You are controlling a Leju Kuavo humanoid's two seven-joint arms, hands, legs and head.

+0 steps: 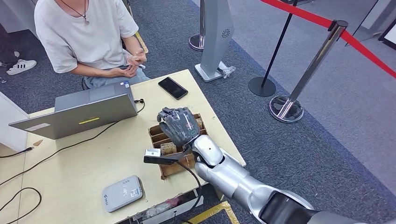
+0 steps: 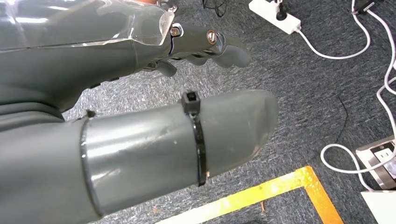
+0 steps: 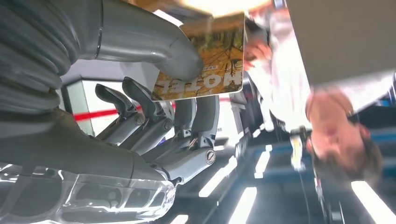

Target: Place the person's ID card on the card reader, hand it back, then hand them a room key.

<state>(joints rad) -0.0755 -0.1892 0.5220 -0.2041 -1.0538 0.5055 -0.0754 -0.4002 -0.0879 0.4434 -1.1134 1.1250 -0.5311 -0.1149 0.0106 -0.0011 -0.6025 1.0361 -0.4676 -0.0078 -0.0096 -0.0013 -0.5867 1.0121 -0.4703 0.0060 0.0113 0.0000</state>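
Grey right robot hand (image 1: pixel 178 125) is over the wooden box (image 1: pixel 164 140) on the counter (image 1: pixel 84 168), thumb pinching a room key (image 3: pixel 205 63) card. Left robot hand (image 2: pixel 154 98) hangs empty, fingers apart. Card reader (image 1: pixel 122 192) sits near-left; person (image 1: pixel 88 37) sits far side.

My right robot hand (image 1: pixel 179 126) hovers over the wooden key box (image 1: pixel 161 136) near the desk (image 1: pixel 74 172) edge, and in the right wrist view it pinches a room key card (image 3: pixel 210 56) between thumb and fingers (image 3: pixel 201 116). The card is printed with autumn-yellow foliage and pale lettering, its corners rounded, its face towards the wrist camera. The card reader (image 1: pixel 122 192), a flat grey pad with rounded corners and a white label, lies flat on the desk near its front edge, apart from the box
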